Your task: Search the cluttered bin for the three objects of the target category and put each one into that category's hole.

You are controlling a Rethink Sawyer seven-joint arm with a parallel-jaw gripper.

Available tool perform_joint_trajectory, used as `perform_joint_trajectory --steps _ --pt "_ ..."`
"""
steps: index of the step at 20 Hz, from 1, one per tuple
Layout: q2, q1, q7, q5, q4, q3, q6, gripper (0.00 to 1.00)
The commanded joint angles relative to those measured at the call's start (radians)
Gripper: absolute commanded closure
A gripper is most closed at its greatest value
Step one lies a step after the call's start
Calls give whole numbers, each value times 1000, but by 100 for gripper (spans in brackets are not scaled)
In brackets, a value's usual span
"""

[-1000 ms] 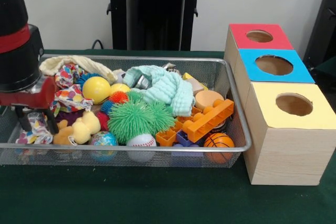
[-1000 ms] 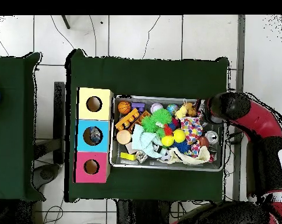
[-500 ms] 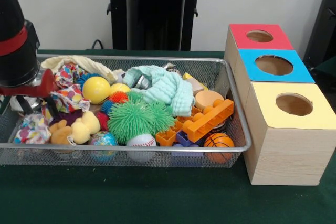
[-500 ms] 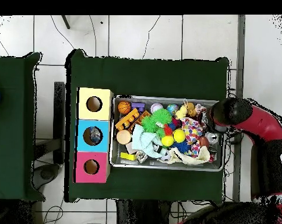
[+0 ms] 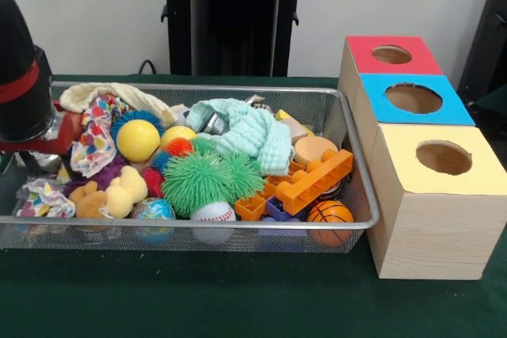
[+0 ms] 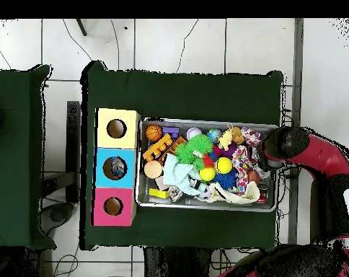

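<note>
We read this as the search step: the gripper [image 5: 36, 156] sits low at the end of the wire bin [image 5: 348, 128] farthest from the three-hole box [image 5: 428, 195], just beside the patterned cloth [image 5: 93, 144], and the fingers are wide apart. The blue hole already has something in it, and the likely targets, the yellow ball [image 5: 138, 140], the baseball [image 5: 212, 213] and the small basketball [image 5: 329, 213], all lie in the bin, the basketball nearest the box. Next, we judge, it must settle on one target and come down cleanly over it.
</note>
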Motion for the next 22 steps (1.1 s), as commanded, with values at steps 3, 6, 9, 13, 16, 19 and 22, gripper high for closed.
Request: perform_joint_trajectory --steps 3,6,9,13,16,19,22 --pt "84 -10 -325 -96 -45 106 -34 0" --pt "88 -12 -333 -111 -60 116 -66 0" --pt "96 -8 -326 -124 -85 118 -75 0" --pt "93 -3 -328 -142 -115 116 -54 0" --pt "88 4 -324 -162 -136 103 -30 0" --pt "86 3 -324 -174 -152 101 -22 0" --pt "87 1 -317 -181 -169 104 -21 0"
